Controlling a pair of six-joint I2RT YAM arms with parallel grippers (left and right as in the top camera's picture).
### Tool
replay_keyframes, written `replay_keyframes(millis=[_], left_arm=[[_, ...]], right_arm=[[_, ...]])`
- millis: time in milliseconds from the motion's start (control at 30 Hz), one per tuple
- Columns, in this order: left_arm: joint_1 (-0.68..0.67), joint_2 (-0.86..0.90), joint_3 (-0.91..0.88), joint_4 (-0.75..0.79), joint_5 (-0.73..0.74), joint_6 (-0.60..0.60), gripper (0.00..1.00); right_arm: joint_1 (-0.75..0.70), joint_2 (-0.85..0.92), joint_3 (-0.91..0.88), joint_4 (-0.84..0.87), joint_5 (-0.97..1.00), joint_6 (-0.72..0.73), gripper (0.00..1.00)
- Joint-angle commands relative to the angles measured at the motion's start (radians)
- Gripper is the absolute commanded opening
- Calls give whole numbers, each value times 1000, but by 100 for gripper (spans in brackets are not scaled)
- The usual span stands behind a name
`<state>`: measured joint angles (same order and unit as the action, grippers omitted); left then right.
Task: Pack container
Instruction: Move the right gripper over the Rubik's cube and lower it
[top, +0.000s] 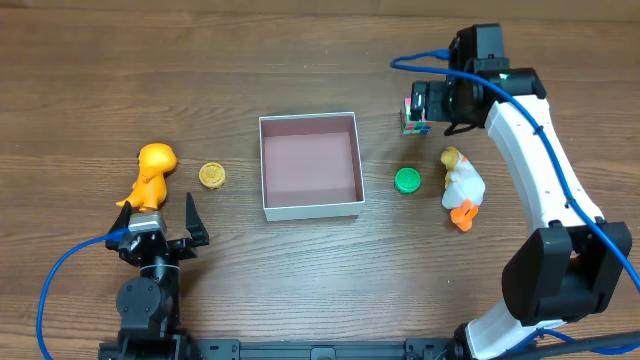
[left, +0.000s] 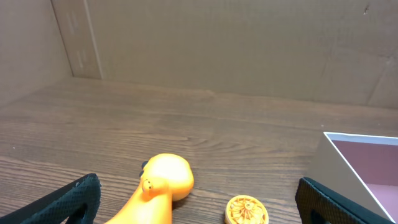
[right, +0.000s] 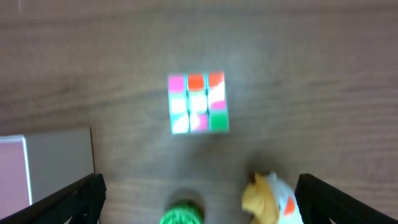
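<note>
— Where is the container (top: 310, 160)?

— On the wooden surface (top: 300, 280), between the two arms. It lies ahead and to the right of the left fingers (left: 68, 202). It is to the left of the right fingers (right: 74, 199) and apart from both pairs. Its pinkish-brown inside is bare.

— Are the left fingers holding anything?

— No. They are spread wide, raised over the near edge of the surface, with nothing between the pads. An orange toy dinosaur (left: 158, 186) lies just ahead of them, nearer the left finger. A small yellow disc (left: 247, 210) lies ahead too, between the dinosaur and the container's near corner. That corner shows beside the right finger in the left wrist view.

— And the right fingers?

— They are also wide apart and empty, pointing down over the far side. A puzzle cube (right: 198, 102) with coloured squares sits on the surface beneath them. It is framed between the two fingers and touches neither.

— What else is around them?

— A green disc (top: 407, 180) lies nearer the robot than the cube, just right of the container. A white toy duck (top: 462, 185) with a yellow head and orange feet lies right of the disc, on its side.
</note>
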<state>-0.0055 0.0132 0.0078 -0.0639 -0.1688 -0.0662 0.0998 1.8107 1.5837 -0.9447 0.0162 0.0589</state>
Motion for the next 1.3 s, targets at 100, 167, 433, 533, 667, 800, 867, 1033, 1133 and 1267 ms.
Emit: replay_keyframes(millis=[100,167,433,533,667,800,867,1033,1133,1267], left_arm=[[7,-2,-3,1,5,26,100],[7,-2,-3,1,5,26,100],[7,-2,-3,1,5,26,100],[7,-2,-3,1,5,26,100],[7,-2,-3,1,5,26,100],[7,-2,-3,1,5,26,100],[7,-2,-3,1,5,26,100],[7,-2,-3,1,5,26,100],[7,-2,-3,1,5,26,100],[7,-2,-3,1,5,26,100]], right_arm=[[23,79,41,7,32,0,100],[26,104,41,-2,32,0,100],[32,188,41,-4,35,-8,100],[32,203,41,15,37,-7,100],[32,222,41,59,35,-6,100],[35,248,41,77,35,-8,100],[35,269,41,84,36,-8,100],[35,294,41,124,35,-27,100],[35,294,41,150,35,-31,100],[35,294,41,179,36,-31,100]])
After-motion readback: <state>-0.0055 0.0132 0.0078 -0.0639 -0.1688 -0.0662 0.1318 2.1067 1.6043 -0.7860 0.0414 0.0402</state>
